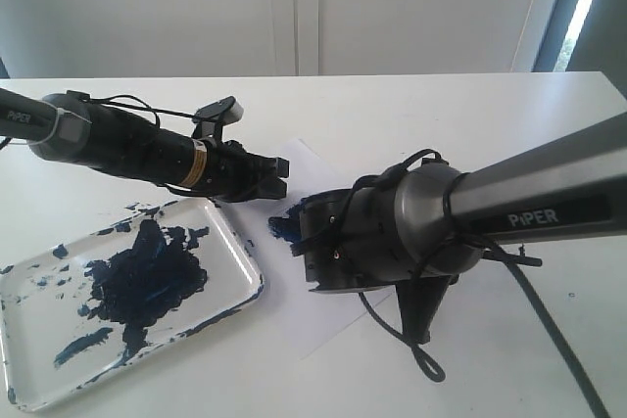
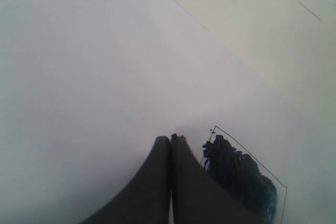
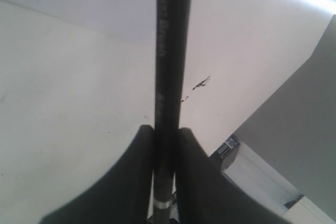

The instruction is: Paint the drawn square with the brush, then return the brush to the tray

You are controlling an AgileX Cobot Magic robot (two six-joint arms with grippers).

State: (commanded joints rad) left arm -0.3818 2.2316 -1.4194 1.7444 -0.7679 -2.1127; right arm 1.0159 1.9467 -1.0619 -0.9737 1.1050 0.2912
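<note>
The drawn square (image 1: 286, 220) lies on the white paper sheet (image 1: 315, 165), largely filled with dark blue paint. In the left wrist view the square (image 2: 239, 178) shows its thin outline around the blot, just beside my left gripper (image 2: 170, 139), which is shut with nothing in it. That left gripper (image 1: 277, 181) is held high over the paper's left part. My right gripper (image 3: 165, 132) is shut on the brush (image 3: 171, 51), whose black handle runs straight out between the fingers. The right gripper's bulk (image 1: 333, 242) covers the square's right side and hides the brush tip. The tray (image 1: 227, 271) sits at the front left.
The tray holds a big dark blue blotch (image 1: 147, 276) and rim specks. The white table (image 1: 441, 115) extends behind and to the right. A black cable (image 1: 416, 345) loops under the right wrist. Small dark specks (image 3: 201, 82) mark the paper.
</note>
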